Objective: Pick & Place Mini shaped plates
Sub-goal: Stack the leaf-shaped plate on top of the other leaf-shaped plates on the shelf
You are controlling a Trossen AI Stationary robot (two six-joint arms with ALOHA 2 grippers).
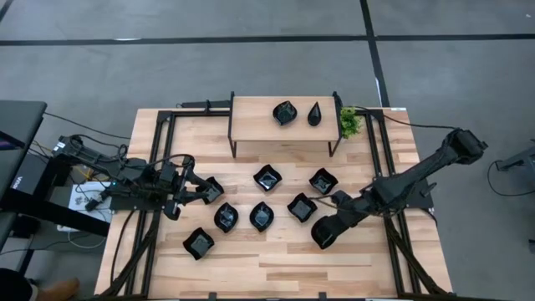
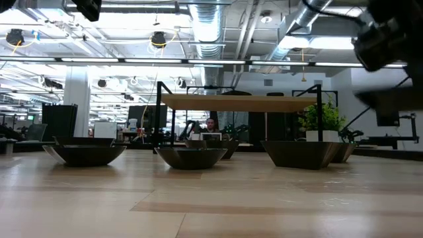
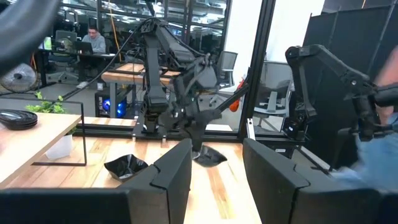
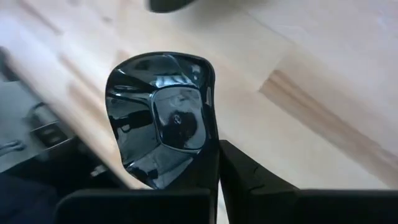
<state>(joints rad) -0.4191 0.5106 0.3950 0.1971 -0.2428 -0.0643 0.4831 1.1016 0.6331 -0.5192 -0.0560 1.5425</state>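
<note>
- Table (image 1: 276, 263): pale wood top carrying the whole job; loose stock sits mid-table, within reach of both arms.
- Raised shelf (image 1: 255, 121): stands at the far edge on a dark frame. Two plates on the shelf (image 1: 286, 113) are already there, so it is judged to be the drop-off point (the small plant (image 1: 349, 123) at its right end is decoration only).
- Right gripper (image 4: 217, 163): near-right of the cluster, jaws shut on the rim of a held plate (image 4: 163, 118). The dish stands clear of the wood, gripped by its edge, presumably because the glossy bowl offers no other purchase.
- Left gripper (image 3: 214, 165): high over the left of the table, jaws part open and empty, over by a left-hand plate (image 1: 211, 189); judged to be waiting or lined up for its own pick.
- Remaining mini shaped plates (image 1: 267, 177): seven lie spread on the wood, apart from one another, which leaves finger room at every rim.
</note>
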